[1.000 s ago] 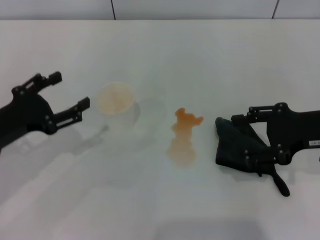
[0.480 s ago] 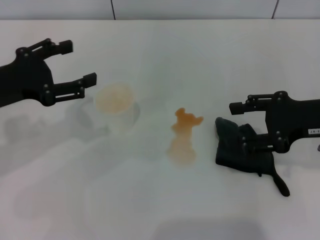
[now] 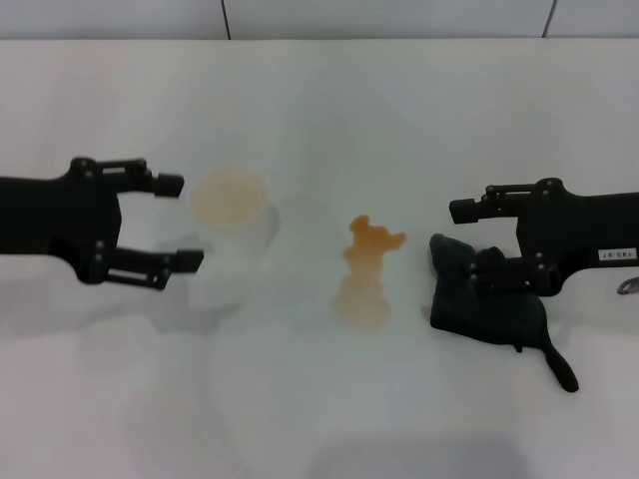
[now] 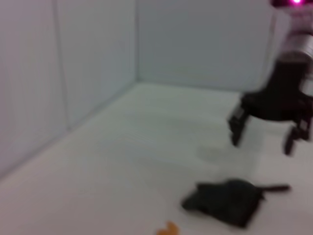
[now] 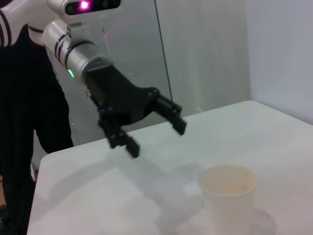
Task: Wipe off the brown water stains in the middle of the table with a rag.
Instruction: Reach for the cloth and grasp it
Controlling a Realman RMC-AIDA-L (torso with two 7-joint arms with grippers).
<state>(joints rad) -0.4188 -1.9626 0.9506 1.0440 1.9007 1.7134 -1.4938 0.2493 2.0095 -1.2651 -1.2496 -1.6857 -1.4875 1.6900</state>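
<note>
The rag is seemingly overhung by the right gripper, fingers apart, stains lying to its left.

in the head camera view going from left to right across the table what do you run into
left gripper, open beside the cup → cup → brown water stains → rag, with the open right gripper over its left part.

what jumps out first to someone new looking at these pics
The orange-brown water stain stands out mid-table on the plain white table. Just right of it lies the crumpled near-black rag, with the open right gripper over it. On the left, the open left gripper hovers beside a white paper cup.
</note>
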